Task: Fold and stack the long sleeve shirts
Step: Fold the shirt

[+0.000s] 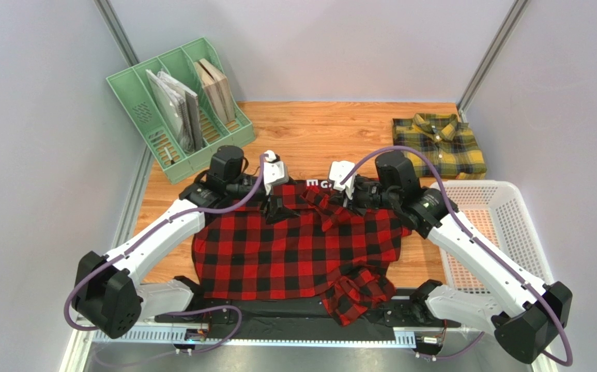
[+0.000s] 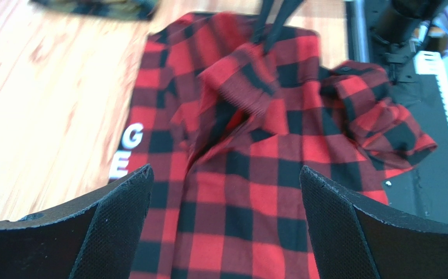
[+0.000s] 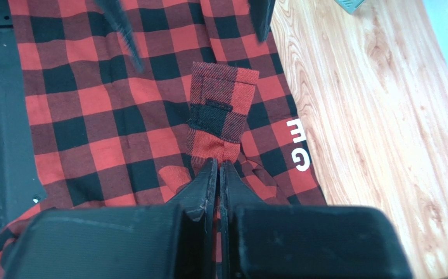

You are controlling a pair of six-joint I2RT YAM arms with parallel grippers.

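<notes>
The red-and-black check shirt [image 1: 293,248] lies spread on the table, with white letters [image 1: 321,184] at its far edge. My right gripper [image 3: 218,163] is shut on one sleeve just behind the cuff [image 3: 223,104] and holds it lifted over the shirt's body. In the top view that gripper [image 1: 339,194] is over the far edge. My left gripper [image 2: 225,171] is open and empty, jaws wide, high above the shirt, to the left of the held cuff [image 2: 240,75]. The other sleeve [image 1: 359,294] lies bunched at the near right. The yellow-and-green shirt [image 1: 439,145] lies folded at the far right.
A green file rack [image 1: 177,105] holding flat items stands at the far left. A white mesh basket [image 1: 495,232] sits at the right. A black mat [image 1: 278,310] runs along the near edge between the arm bases.
</notes>
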